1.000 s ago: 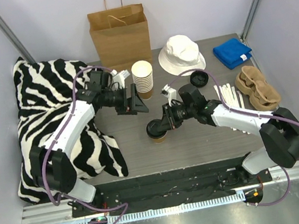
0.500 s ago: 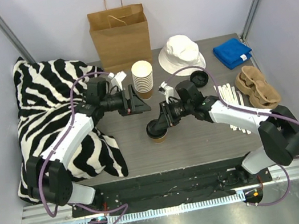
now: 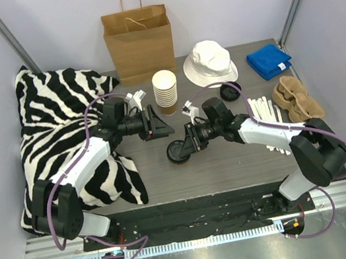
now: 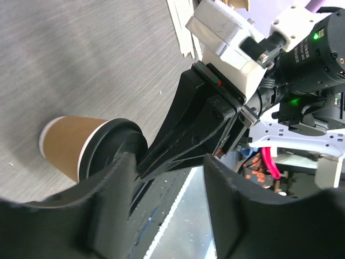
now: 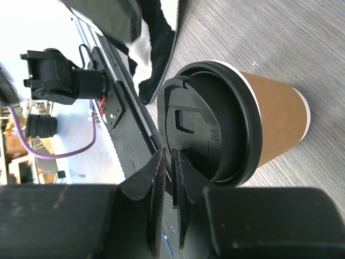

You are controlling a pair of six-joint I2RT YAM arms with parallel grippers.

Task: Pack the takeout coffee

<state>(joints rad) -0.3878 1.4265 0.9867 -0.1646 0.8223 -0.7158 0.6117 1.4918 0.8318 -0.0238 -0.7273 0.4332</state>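
Left arm has eased its gripper (image 4: 168, 155) nearer the coffee over the last 1 s. The right arm and cup have shifted slightly left.

- Landmark: stack of lidless cups (image 3: 165, 90).
- Takeout coffee (image 3: 178, 150): in front of the stack, toward the arm bases, well apart from it. Black lid (image 5: 213, 121) is on.
- Right gripper (image 5: 168, 162): fingers nearly together, pressing against the lid. Cannot tell if the cup's base is on the table or just off it.
- Left gripper: fingers wide apart and empty, just in front of the stack and left of it, aimed at the cup.
- Paper bag (image 3: 139, 41): upright behind the stack.
- Pulp carrier (image 3: 297, 101): far right of the stack.

Progress, my reading: 1 cup lidded but not gripped, so pickup is not done. Packing has not started, since the cup sits in neither bag nor carrier. Pickup, carrying and placing remain.
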